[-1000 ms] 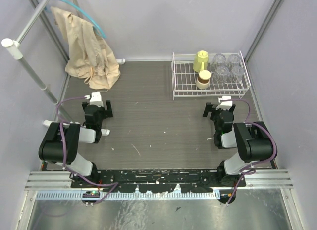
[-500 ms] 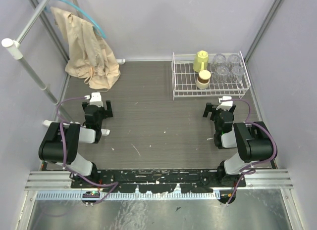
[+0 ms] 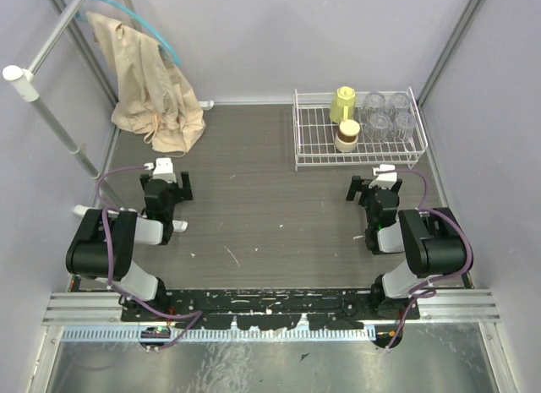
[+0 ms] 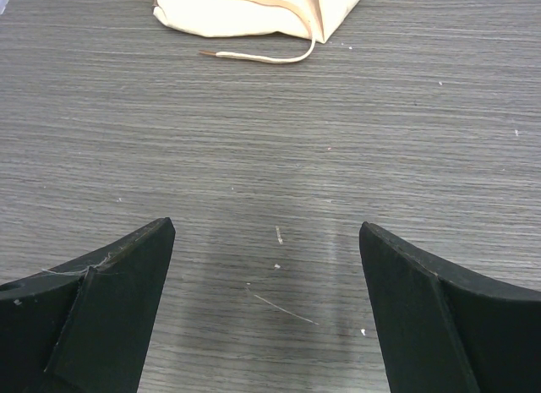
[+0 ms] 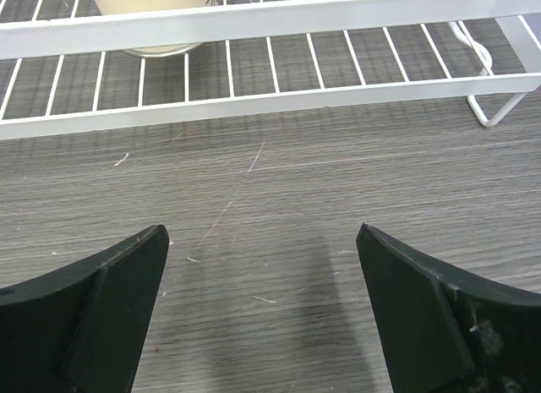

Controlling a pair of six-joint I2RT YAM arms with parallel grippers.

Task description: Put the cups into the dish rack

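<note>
The left gripper (image 4: 266, 228) sits low over the grey table (image 4: 406, 114), its fingers spread wide apart and empty, and a beige cloth (image 4: 245, 8) lies on the table ahead of it. The right gripper (image 5: 262, 231) is spread apart and empty too, with the white dish rack (image 5: 338, 8) standing just ahead of its fingertips. All six cups are inside the rack: the yellow mug (image 3: 342, 103) on the far side, the brown cup (image 3: 347, 136) nearer the gripper, and four clear tumblers (image 3: 379, 122) clustered to the right of both.
</note>
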